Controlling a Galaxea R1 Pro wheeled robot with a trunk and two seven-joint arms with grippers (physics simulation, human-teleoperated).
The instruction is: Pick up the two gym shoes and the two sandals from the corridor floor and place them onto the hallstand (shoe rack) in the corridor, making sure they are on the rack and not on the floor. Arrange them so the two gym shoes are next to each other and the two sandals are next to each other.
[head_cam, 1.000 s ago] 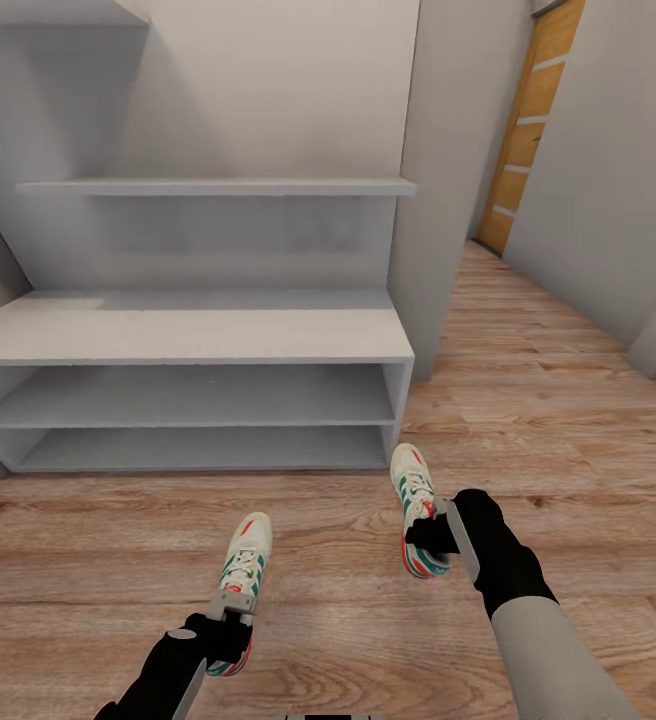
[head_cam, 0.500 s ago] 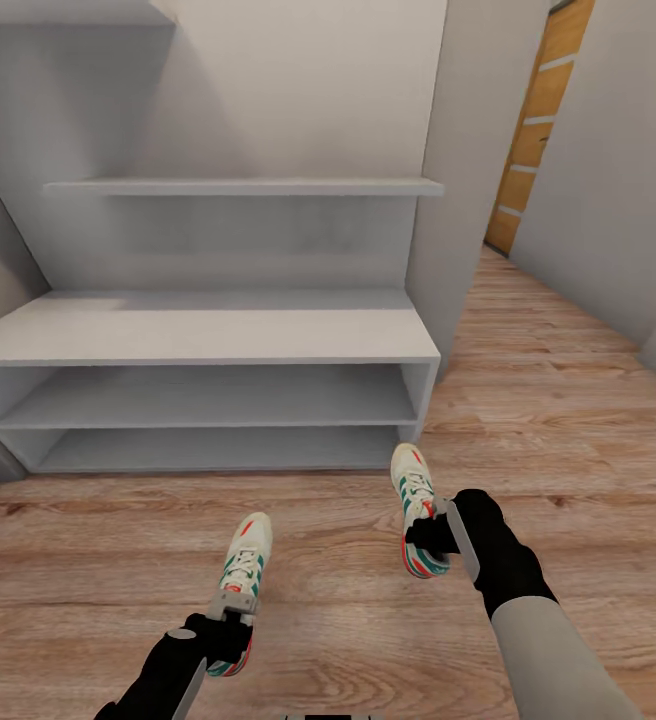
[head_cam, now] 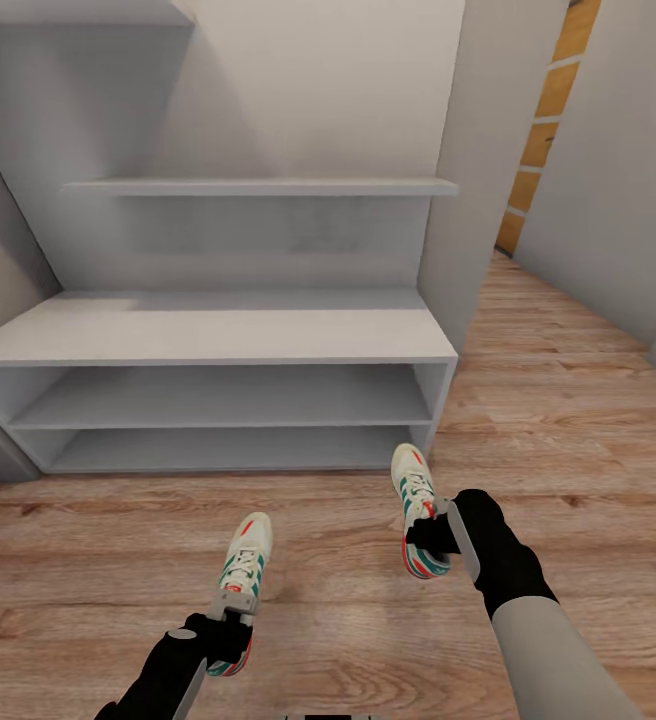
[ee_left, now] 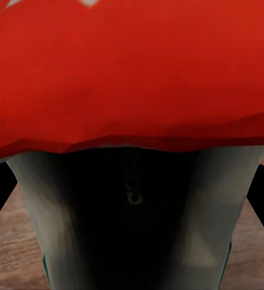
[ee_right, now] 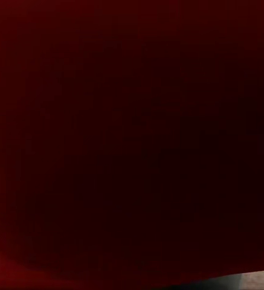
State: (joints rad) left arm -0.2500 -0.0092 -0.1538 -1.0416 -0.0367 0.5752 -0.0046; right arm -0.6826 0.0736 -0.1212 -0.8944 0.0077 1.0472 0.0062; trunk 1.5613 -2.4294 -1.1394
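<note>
Two gym shoes hung above the floor (head_cam: 568, 400) in front of the hallstand (head_cam: 218, 335), one per gripper and each gripped at its ankle opening with the toe pointing toward the rack. The left gripper (head_cam: 230, 612) had its jaws clenched on the left shoe (head_cam: 245, 560), whose red tongue showed close up in the left wrist view (ee_left: 132, 72). The right gripper (head_cam: 436, 528) grasped the right shoe (head_cam: 414, 490), which sat nearer the rack's right end; both shelf levels were bare.
</note>
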